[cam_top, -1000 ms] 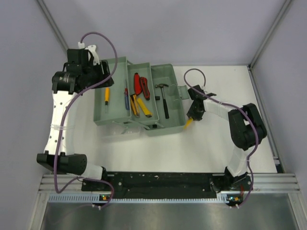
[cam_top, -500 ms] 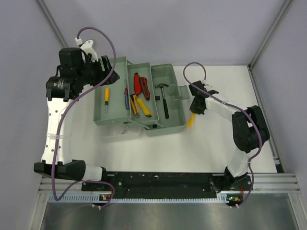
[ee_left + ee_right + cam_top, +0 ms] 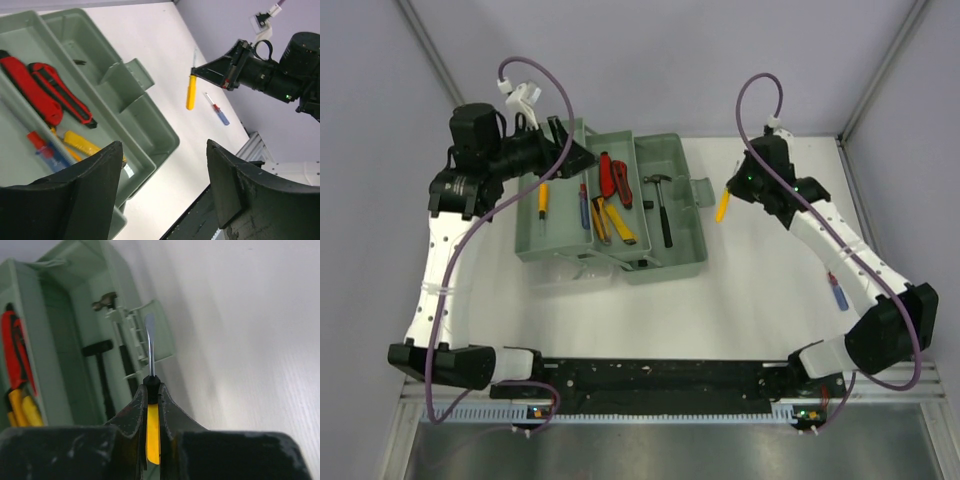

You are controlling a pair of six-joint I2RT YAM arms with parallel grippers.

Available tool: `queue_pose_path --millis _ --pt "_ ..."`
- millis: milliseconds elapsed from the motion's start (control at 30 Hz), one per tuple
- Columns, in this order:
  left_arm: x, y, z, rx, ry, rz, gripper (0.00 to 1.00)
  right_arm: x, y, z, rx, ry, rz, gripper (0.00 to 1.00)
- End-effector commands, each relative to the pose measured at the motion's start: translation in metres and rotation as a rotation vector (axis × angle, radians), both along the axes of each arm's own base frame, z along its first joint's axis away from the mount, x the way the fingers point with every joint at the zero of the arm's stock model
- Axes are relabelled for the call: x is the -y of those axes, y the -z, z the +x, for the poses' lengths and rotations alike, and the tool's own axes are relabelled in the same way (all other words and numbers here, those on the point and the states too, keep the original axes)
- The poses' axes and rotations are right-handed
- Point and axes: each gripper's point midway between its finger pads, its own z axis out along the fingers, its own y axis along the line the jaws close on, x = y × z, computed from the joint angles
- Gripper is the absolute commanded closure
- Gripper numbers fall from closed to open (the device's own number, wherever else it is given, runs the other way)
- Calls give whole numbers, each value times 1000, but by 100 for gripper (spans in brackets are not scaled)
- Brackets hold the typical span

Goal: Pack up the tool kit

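The step in hand is bringing another tool to the toolbox [image 3: 670, 265]: the right gripper [image 3: 151, 390] is clenched on the yellow-handled screwdriver [image 3: 722, 207], pinching the handle with the blade sticking out ahead of the fingers, and holds it in the air just off the toolbox's right end, beside the latch. The compartment nearest it already holds the hammer [image 3: 664, 215], and the trays further left carry other hand tools. The left gripper [image 3: 164, 145] hangs over the toolbox's far left corner with its jaws spread and nothing between them. The next move probably calls for carrying the screwdriver leftwards over the toolbox's rim, lowering it lengthwise into a tray with room, then letting go. A small blue-and-red screwdriver [image 3: 837, 293] lies on the table [image 3: 740, 300] well to the right of the toolbox, not yet packed
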Motion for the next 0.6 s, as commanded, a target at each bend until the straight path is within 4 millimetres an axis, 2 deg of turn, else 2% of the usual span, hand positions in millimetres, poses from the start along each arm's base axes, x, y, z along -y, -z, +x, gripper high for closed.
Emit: queue_pose_path --millis 0,67,167,300,467,567 --pt "32 -28 -16 119 120 -86 28 -51 -73 -5 163 -287 180 100" --pt "45 -23 -19 114 143 -82 28 -78 -95 -17 213 -422 295 100" --pt "65 -15 -24 98 205 -102 28 -113 -140 -39 341 -623 459 100" --pt "91 -3 -35 67 291 -139 27 -145 -184 -73 458 -830 639 100" --pt "113 9 -42 33 345 -149 27 -169 -210 -101 517 -958 701 100" --pt "120 9 -46 38 364 -155 27 -176 -222 -112 540 -1000 750 100"
